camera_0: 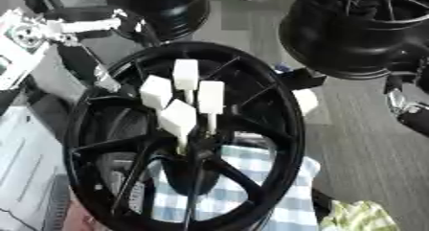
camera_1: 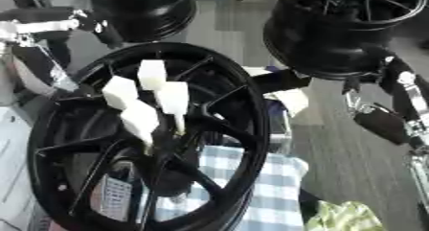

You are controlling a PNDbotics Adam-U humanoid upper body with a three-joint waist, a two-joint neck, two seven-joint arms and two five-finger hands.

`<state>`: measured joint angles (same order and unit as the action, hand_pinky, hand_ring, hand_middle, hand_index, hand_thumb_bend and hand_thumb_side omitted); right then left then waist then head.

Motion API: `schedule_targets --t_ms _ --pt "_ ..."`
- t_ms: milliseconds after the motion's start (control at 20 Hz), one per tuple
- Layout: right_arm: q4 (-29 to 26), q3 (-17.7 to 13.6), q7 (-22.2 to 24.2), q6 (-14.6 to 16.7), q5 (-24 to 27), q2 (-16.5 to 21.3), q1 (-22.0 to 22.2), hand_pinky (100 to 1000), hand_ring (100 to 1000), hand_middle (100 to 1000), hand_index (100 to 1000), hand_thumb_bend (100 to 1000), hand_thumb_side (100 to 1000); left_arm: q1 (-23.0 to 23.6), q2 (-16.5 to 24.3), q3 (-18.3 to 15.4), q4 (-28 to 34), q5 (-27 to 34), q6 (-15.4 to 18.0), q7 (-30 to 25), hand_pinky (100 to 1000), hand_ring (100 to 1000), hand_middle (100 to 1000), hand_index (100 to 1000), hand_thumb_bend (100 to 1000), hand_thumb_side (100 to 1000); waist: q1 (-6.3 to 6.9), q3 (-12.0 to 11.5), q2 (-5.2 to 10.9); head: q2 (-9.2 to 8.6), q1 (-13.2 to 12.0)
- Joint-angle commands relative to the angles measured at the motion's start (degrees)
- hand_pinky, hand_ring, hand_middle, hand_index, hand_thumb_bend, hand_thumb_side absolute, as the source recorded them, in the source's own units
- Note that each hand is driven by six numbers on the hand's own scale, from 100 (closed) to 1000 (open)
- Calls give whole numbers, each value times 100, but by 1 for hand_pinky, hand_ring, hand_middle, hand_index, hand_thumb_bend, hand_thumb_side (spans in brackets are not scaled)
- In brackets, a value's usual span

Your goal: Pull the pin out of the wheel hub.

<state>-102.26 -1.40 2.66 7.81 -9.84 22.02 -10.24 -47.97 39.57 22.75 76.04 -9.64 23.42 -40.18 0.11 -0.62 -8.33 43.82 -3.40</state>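
Left eye view: the left hand (camera_0: pixel 29 33) shows at ten o'clock, its fingers impossible to read. The wheel hub (camera_0: pixel 180 139) stands centre, four white pins (camera_0: pixel 186 74) clustered at its middle.

Right eye view: the right hand (camera_1: pixel 385 122) sits at three o'clock, its fingers unreadable; a checked cloth (camera_1: pixel 260 187) lies behind the hub.

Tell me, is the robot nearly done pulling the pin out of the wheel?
Not yet. Four white-topped pins stand in the middle of the black wheel hub, and nothing grips them. A white block lies beyond the rim; whether it is a pulled pin, I cannot tell. Gripping and pulling are left.
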Motion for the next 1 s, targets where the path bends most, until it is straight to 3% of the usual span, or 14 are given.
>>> schedule_targets --t_ms 50,750,1000 --pt "-56 -30 -5 13 69 96 -45 751 796 769 922 100 290 -162 -3 -17 -55 -24 523 -610 780 747 742 828 656 431 -4 12 70 29 -22" --pt "-54 -32 8 23 71 72 -47 752 797 770 922 100 292 -164 -231 44 -281 -132 549 -850 773 731 726 816 635 413 -2 36 53 29 -27" --pt "-50 -46 -2 22 70 67 -40 752 797 769 921 100 293 -136 -225 62 -312 -120 550 -976 745 680 690 791 629 401 0 37 49 29 -22"
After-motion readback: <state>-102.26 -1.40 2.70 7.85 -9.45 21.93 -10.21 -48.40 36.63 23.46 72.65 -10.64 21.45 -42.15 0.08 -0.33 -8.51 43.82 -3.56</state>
